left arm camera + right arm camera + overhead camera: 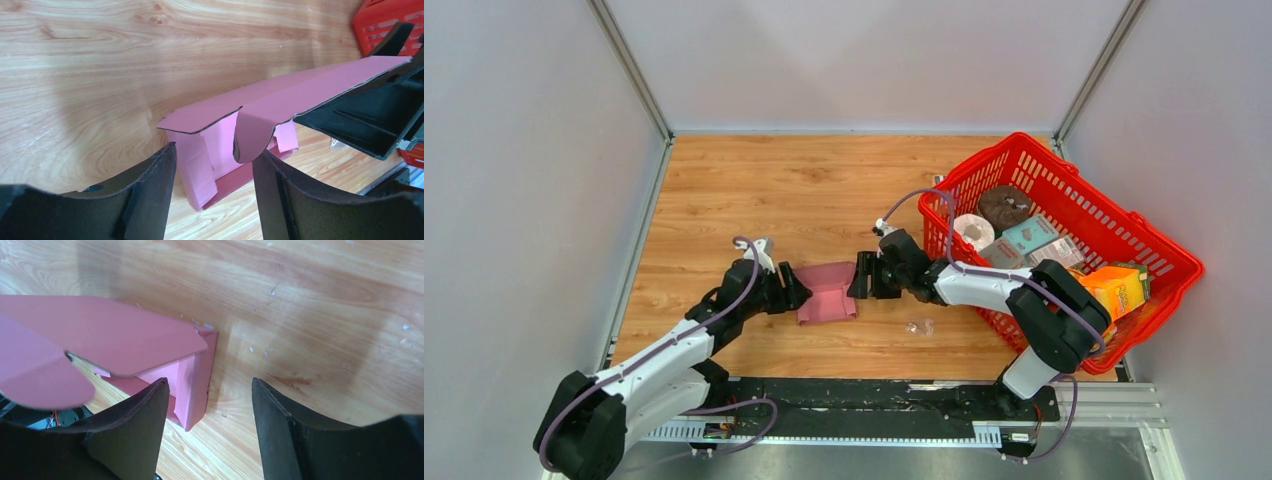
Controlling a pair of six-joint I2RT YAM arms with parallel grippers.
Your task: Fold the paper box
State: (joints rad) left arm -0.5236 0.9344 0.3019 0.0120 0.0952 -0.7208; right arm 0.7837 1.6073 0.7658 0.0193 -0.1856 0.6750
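The pink paper box (827, 293) lies partly folded on the wooden table, between my two grippers. My left gripper (792, 288) is open at its left end; in the left wrist view the box (240, 130) stands just beyond my open gripper (214, 160), a rounded tab hanging by the right finger (280, 195). My right gripper (860, 276) is open at the box's right end. In the right wrist view a corner of the box (192, 385) lies between the open fingers of the gripper (210, 390), close to the left finger (140, 425), its top flap raised.
A red basket (1124, 225) at the right holds a paper roll, a teal box, an orange box and other goods. A small clear scrap (919, 326) lies on the table in front of the right gripper. Grey walls enclose the table.
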